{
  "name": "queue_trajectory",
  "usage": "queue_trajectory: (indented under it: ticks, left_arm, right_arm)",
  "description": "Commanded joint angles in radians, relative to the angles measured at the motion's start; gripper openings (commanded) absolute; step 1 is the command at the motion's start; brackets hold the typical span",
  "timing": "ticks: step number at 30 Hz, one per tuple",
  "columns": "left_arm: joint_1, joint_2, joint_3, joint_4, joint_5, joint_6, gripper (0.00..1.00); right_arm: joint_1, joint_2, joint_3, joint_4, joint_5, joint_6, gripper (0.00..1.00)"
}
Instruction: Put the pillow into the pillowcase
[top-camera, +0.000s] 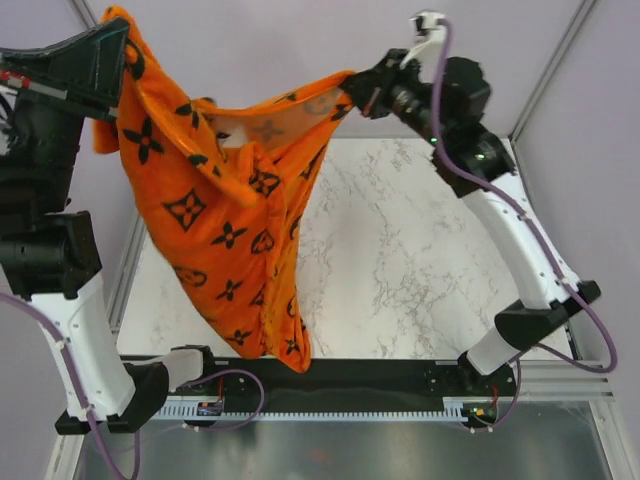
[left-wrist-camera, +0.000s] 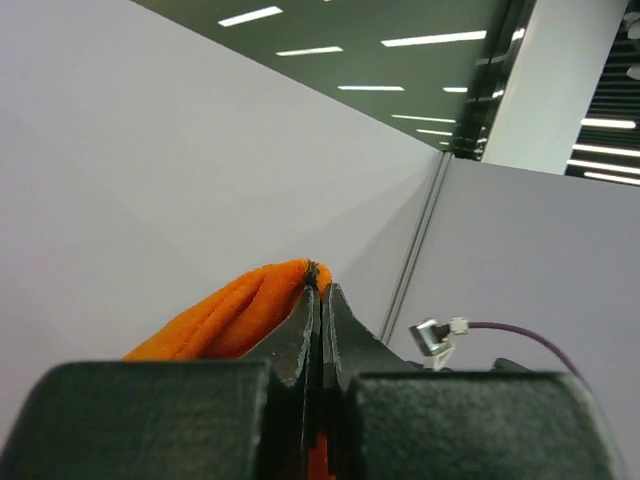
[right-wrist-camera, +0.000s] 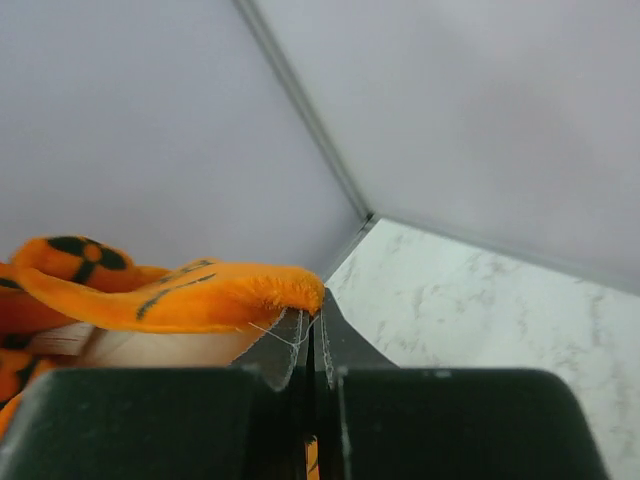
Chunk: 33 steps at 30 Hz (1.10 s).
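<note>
Hanging high over the marble table (top-camera: 420, 250), the orange pillowcase (top-camera: 225, 230) is stretched between the two arms and is held by its mouth. One corner of the rim is pinched in the left gripper (top-camera: 118, 48) at the upper left, and the opposite corner is clamped in the right gripper (top-camera: 357, 95). In both wrist views the jaws are seen pressed tight together with only a fold of orange plush between them, so no slack is given there. A pale cream patch just inside the open mouth is the case's own inner side, with the print showing through faintly. Below it the case sags full and heavy toward the near left, and whether its lowest corner touches the table cannot be told from above. The step in hand is judged to be settling the pillow to the bottom. For that to be done well, both pinches should be held firm and level. The mouth should be drawn taut but not over-stretched, since plush could be tugged out of so thin a grip. Any shaking should be done gently and vertically, so the load is dropped deeper rather than tipped out. Lowering is best saved until the pillow is at the bottom.
</note>
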<state>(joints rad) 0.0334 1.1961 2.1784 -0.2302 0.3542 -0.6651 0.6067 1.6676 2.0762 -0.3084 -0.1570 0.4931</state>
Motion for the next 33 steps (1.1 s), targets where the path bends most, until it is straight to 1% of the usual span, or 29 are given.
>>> queue_trajectory:
  ticks: [1,2,3,6,7,9,11,12,13,14,15,16,17,20,21,22,23,24,25,26,27,28,29,30,31,32,33]
  left_arm:
    - [-0.004,0.051,-0.072,0.153,0.069,-0.145,0.02]
    - [-0.015,0.049,-0.124,0.17,0.06,-0.149,0.02]
    - [-0.053,0.049,-0.144,0.195,0.048,-0.146,0.02]
    - [-0.096,0.062,-0.184,0.212,0.0,-0.123,0.02]
    - [-0.104,0.066,-0.184,0.218,-0.001,-0.129,0.02]
    - [-0.102,0.072,-0.172,0.219,-0.014,-0.134,0.02]
    - [-0.104,0.072,-0.151,0.216,-0.012,-0.137,0.02]
    - [-0.104,0.074,-0.146,0.218,-0.008,-0.139,0.02]
    - [-0.104,0.076,-0.141,0.216,0.0,-0.149,0.02]
    - [-0.104,0.074,-0.143,0.206,0.003,-0.152,0.02]
    - [-0.104,0.073,-0.144,0.19,-0.001,-0.149,0.02]
    - [-0.104,0.069,-0.147,0.175,-0.009,-0.128,0.02]
    - [-0.104,0.056,-0.164,0.149,-0.035,-0.114,0.02]
    - [-0.101,0.025,-0.213,0.117,-0.093,-0.074,0.02]
    - [-0.098,0.02,-0.218,0.108,-0.107,-0.065,0.02]
    - [-0.096,0.022,-0.215,0.092,-0.148,-0.053,0.02]
    - [-0.092,0.025,-0.194,0.072,-0.177,-0.048,0.02]
    - [-0.08,0.034,-0.172,0.007,-0.213,-0.036,0.02]
    - [-0.075,0.04,-0.142,-0.03,-0.306,-0.024,0.02]
    - [-0.072,0.049,-0.081,-0.064,-0.351,-0.005,0.02]
    - [-0.07,0.048,-0.06,-0.093,-0.413,0.021,0.02]
    - [-0.069,0.042,-0.046,-0.093,-0.514,0.071,0.02]
    - [-0.069,0.031,-0.033,-0.089,-0.567,0.099,0.02]
    - [-0.069,0.007,-0.026,-0.068,-0.619,0.152,0.02]
    - [-0.069,-0.009,-0.035,-0.037,-0.696,0.182,0.02]
    - [-0.069,-0.032,-0.049,0.007,-0.71,0.215,0.02]
    - [-0.07,-0.07,-0.066,0.056,-0.71,0.263,0.02]
  right_arm:
    - [-0.154,-0.166,-0.037,0.091,0.065,-0.001,0.0]
    - [-0.185,-0.173,-0.048,0.091,0.03,0.021,0.0]
    - [-0.252,-0.183,-0.06,0.092,0.01,0.039,0.0]
    - [-0.358,-0.177,-0.051,0.11,-0.094,0.114,0.0]
    - [-0.413,-0.171,-0.019,0.114,-0.119,0.13,0.0]
    - [-0.459,-0.14,0.057,0.115,-0.176,0.165,0.0]
    - [-0.475,-0.112,0.122,0.112,-0.211,0.189,0.0]
    - [-0.478,-0.073,0.158,0.112,-0.225,0.2,0.0]
    - [-0.481,-0.046,0.242,0.108,-0.24,0.228,0.0]
    - [-0.481,-0.02,0.29,0.095,-0.263,0.246,0.0]
    - [-0.479,0.028,0.35,0.097,-0.315,0.277,0.0]
    - [-0.473,0.046,0.355,0.107,-0.349,0.323,0.0]
    - [-0.466,0.056,0.346,0.129,-0.364,0.331,0.0]
    - [-0.392,0.04,0.219,0.135,-0.329,0.257,0.0]
    - [-0.349,0.034,0.158,0.14,-0.316,0.243,0.0]
    - [-0.326,0.041,0.144,0.138,-0.312,0.234,0.0]
    - [-0.302,0.053,0.134,0.137,-0.314,0.228,0.0]
    - [-0.244,0.079,0.133,0.135,-0.308,0.22,0.0]
    - [-0.208,0.096,0.136,0.127,-0.277,0.21,0.0]
    - [-0.168,0.131,0.143,0.121,-0.257,0.184,0.0]
    - [-0.084,0.155,0.184,0.111,-0.236,0.171,0.0]
    - [-0.044,0.185,0.217,0.088,-0.213,0.165,0.0]
    - [-0.004,0.219,0.255,0.077,-0.178,0.157,0.0]
    - [0.071,0.291,0.347,0.068,-0.159,0.153,0.0]
    - [0.105,0.326,0.389,0.072,-0.141,0.157,0.0]
    - [0.137,0.389,0.433,0.081,-0.106,0.159,0.0]
    - [0.192,0.415,0.506,0.097,-0.096,0.17,0.0]
